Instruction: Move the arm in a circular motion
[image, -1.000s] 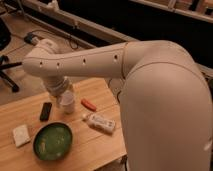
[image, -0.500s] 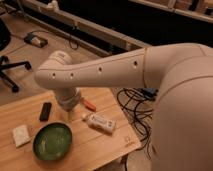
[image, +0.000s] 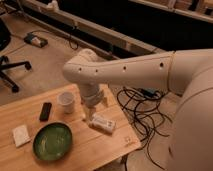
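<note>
The gripper (image: 92, 114) hung low over a pale wooden table (image: 112, 147). Beyond the jaws stretched tan floor (image: 47, 62). To their right lay tangled black cables (image: 137, 107). Far to their left stood a black office chair (image: 7, 62). Behind them ran a long ledge (image: 100, 36) under a dark wall (image: 125, 17), in dim, warm light.

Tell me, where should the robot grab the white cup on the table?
Probably by its rim, coming straight down from above. The white cup stands upright with its mouth open to the top, so one finger could slip inside. The gripper hangs just right of it, above the wooden table, below the arm.
</note>
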